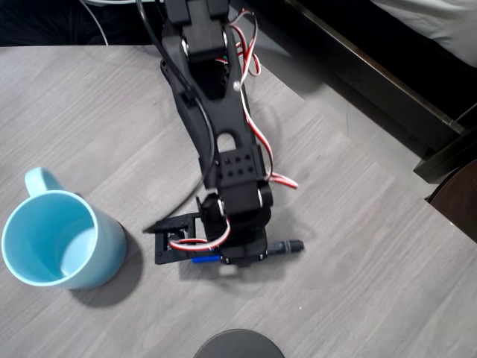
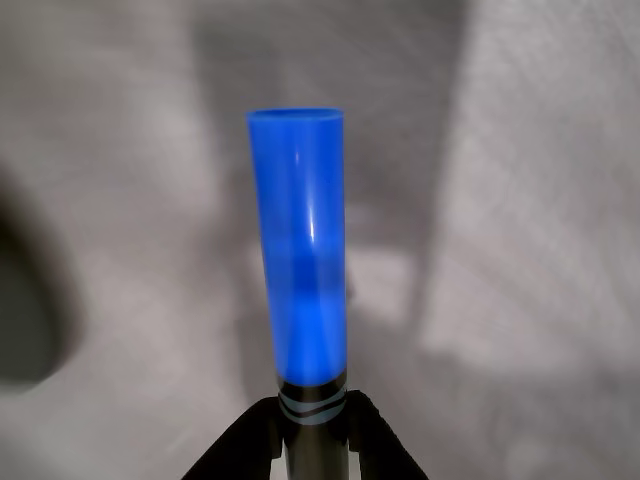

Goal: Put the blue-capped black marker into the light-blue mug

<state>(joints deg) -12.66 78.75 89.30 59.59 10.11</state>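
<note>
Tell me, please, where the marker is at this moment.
In the overhead view the marker lies crosswise under the gripper, low and centre on the table, well right of the mug; the wrist view shows the gripper shut on it.

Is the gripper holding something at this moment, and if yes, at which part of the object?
Yes. The gripper is shut on the marker, gripping the black barrel just behind the blue cap, which points forward in the wrist view.

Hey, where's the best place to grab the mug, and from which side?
Grip the mug by its rim wall, from above: it stands upright and open, so one finger can probably go inside. In the overhead view, avoid the upper left, where the handle sticks out.
</note>
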